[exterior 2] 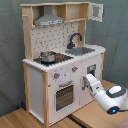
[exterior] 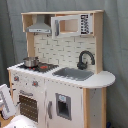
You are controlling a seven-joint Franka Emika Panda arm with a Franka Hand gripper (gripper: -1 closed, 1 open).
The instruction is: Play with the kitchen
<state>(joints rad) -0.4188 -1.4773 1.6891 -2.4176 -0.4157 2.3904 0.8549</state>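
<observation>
Grey curtain [exterior: 10, 30] hangs behind everything in both exterior views, and a wooden floor or platform [exterior 2: 20, 119] carries the kitchen [exterior 2: 62, 65], which stands upright in the middle of both pictures with its back to the curtain.

On the worktop [exterior: 102, 80], a small metal pot [exterior: 31, 62] sits on the hob [exterior: 42, 66] at one end. The grey sink [exterior: 74, 74] is let into the other half, and the black faucet [exterior: 85, 59] rises at the sink's rear edge. Above the hob hangs the range hood [exterior: 39, 26]; beside it on the upper shelf is a white cabinet with a window door [exterior: 70, 25], which in the second exterior view stands swung open at the top corner. Below the worktop's front edge are the knobs [exterior 2: 65, 73], and under them the oven door [exterior 2: 64, 96] with its window, shut.

The arm [exterior 2: 102, 97], white, reaches in from the second exterior view's lower right corner, its gripper [exterior 2: 88, 81] well short of the lower front panel beside the oven door. Its fingers are apart.
</observation>
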